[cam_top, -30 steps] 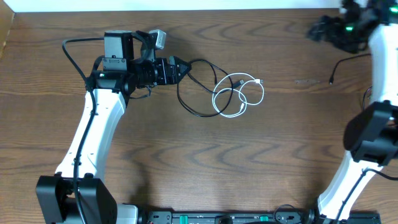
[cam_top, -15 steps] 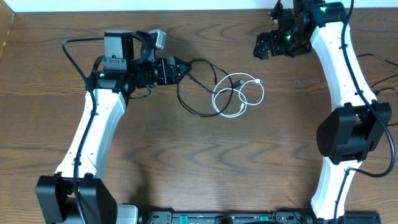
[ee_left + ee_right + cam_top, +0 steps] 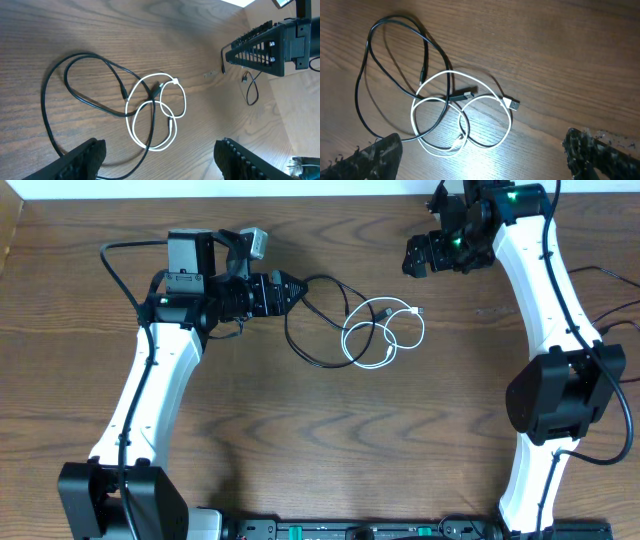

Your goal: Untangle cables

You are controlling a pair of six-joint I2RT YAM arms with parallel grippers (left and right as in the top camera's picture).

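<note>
While cords lie crossed mid-tabletop, untangling not yet done. Near edge: arm bases only, broad bare wood ahead of them. Centre: black cable loop threads through white cable coils, strands overlapping; judged all separation left to do. Left claw open, tips at black loop's left end, nothing gripped. Free room right of tangle and nearer side. Far edge: right claw spread wide, empty, hovering near back rim; little margin there.
</note>
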